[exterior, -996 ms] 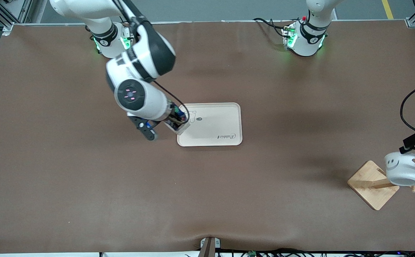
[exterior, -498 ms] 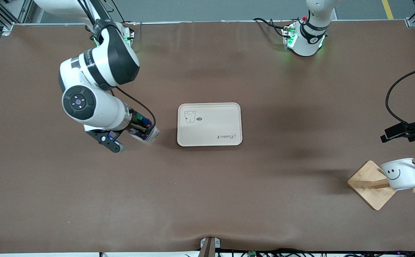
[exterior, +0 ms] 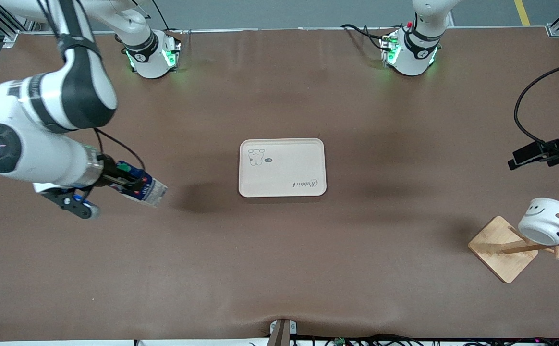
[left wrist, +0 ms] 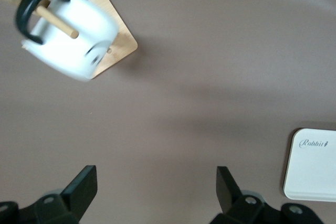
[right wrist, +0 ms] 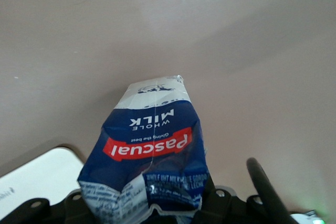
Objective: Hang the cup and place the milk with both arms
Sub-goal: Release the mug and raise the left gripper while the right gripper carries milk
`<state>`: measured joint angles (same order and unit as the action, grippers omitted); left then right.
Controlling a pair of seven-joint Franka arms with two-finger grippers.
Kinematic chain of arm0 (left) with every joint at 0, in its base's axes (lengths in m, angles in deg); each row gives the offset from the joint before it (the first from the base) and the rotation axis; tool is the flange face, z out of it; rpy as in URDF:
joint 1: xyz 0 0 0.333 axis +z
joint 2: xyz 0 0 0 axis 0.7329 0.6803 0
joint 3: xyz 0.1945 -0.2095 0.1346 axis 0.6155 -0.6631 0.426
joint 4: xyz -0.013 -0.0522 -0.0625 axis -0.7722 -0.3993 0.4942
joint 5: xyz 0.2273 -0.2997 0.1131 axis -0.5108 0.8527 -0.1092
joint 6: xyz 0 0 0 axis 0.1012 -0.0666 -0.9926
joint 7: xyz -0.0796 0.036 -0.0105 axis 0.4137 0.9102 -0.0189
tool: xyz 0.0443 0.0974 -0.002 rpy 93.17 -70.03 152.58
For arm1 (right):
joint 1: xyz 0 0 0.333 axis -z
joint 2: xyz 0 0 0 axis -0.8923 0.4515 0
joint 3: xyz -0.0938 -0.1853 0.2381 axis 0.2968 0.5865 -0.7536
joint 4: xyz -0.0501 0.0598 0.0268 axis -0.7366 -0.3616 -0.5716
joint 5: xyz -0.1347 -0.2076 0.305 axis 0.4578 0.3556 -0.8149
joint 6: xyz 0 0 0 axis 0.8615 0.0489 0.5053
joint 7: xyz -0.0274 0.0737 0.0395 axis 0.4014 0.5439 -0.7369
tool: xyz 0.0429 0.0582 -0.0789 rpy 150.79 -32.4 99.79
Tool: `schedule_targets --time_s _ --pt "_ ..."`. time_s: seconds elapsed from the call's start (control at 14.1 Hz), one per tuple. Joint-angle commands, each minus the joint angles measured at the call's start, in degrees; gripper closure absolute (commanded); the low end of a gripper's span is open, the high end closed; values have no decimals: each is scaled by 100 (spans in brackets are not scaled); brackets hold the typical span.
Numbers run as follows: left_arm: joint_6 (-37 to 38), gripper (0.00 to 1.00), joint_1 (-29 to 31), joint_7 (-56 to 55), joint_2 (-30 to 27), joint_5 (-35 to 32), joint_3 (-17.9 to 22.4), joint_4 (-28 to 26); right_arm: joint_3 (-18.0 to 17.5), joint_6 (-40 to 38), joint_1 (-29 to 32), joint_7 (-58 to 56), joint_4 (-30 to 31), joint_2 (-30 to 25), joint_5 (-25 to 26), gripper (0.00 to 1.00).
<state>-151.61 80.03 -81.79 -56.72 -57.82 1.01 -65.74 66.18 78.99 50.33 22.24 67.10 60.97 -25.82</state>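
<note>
The milk (exterior: 144, 190), a dark-blue carton with a green cap and a pale end, is tilted in my right gripper (exterior: 122, 179), which is shut on it over bare table toward the right arm's end. In the right wrist view the creased carton (right wrist: 152, 150) fills the space between the jaws of that gripper (right wrist: 152, 205). The white cup (exterior: 545, 227) with a smiley face hangs by its black handle on a peg of the wooden rack (exterior: 498, 249). My left gripper (exterior: 524, 156) is open and empty, above and apart from the cup. The left wrist view shows this gripper (left wrist: 156, 188) and the hanging cup (left wrist: 71, 35).
A cream tray (exterior: 283, 179) with a bear drawing lies at the table's middle. One corner of it shows in the left wrist view (left wrist: 315, 169) and in the right wrist view (right wrist: 31, 182). A black cable (exterior: 524, 103) loops above the left gripper.
My right arm swung the milk from the tray's edge toward the right arm's end of the table. My left gripper drew back from the cup, which now hangs tilted on the peg.
</note>
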Motion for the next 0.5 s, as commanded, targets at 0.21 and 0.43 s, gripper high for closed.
schedule_targets --time_s 0.21,0.43 --pt "219 0 -159 64 -191 100 36 233 -112 421 974 -1494 1229 -721 218 100" --pt "587 0 -1228 3 -340 56 1017 243 -103 686 1282 -2171 1590 -888 569 100"
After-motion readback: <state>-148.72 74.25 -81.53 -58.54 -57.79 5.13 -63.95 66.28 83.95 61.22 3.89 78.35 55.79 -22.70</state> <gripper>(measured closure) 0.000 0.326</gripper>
